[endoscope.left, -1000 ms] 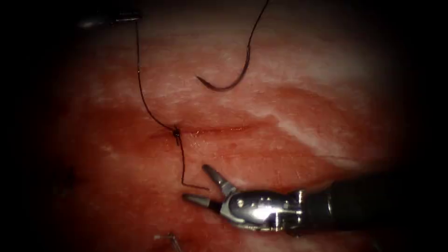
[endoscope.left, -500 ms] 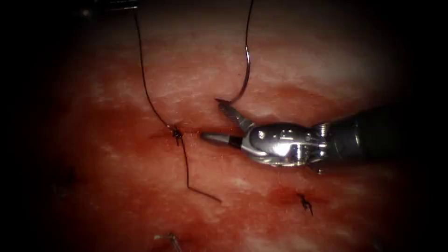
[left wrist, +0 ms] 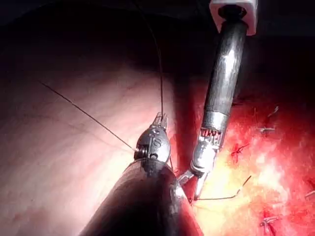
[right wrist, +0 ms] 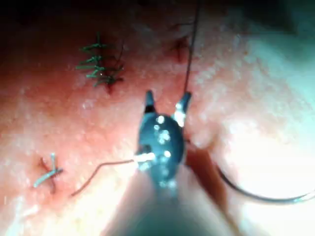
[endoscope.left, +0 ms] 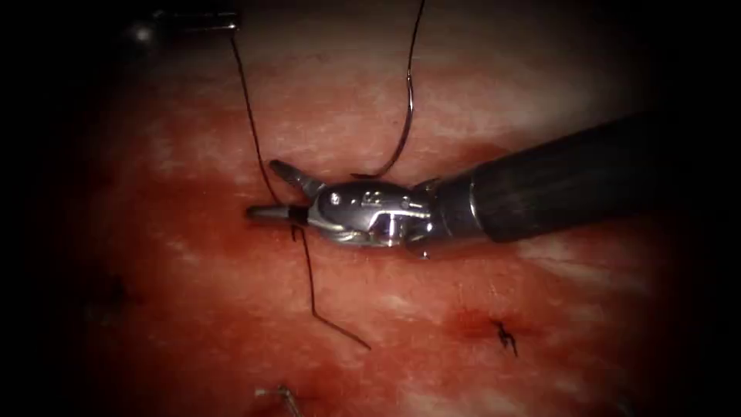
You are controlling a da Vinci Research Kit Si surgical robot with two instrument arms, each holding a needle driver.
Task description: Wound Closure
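Curved dark steel needle (endoscope.left: 397, 147) was seen lying free on the red, wet tissue (endoscope.left: 193, 309), just beyond the cut and held by neither tool, its arc also caught in the right wrist view (right wrist: 256, 195). One thin dark thread (endoscope.left: 248, 116) was run from the knot at the cut up to the left arm's slim metal tool (endoscope.left: 185, 22), whose jaws were pressed together on the thread (left wrist: 161, 73), as the left wrist view confirmed (left wrist: 159, 119). A loose tail (endoscope.left: 324, 309) was trailed below the knot. The right arm's silver wristed tool (endoscope.left: 274, 189) was placed at the knot with jaws spread on either side of the thread, nothing gripped; the spread was seen again in the right wrist view (right wrist: 165, 104). Two finished stitches (endoscope.left: 505, 336) (endoscope.left: 282, 395) were counted below the cut.
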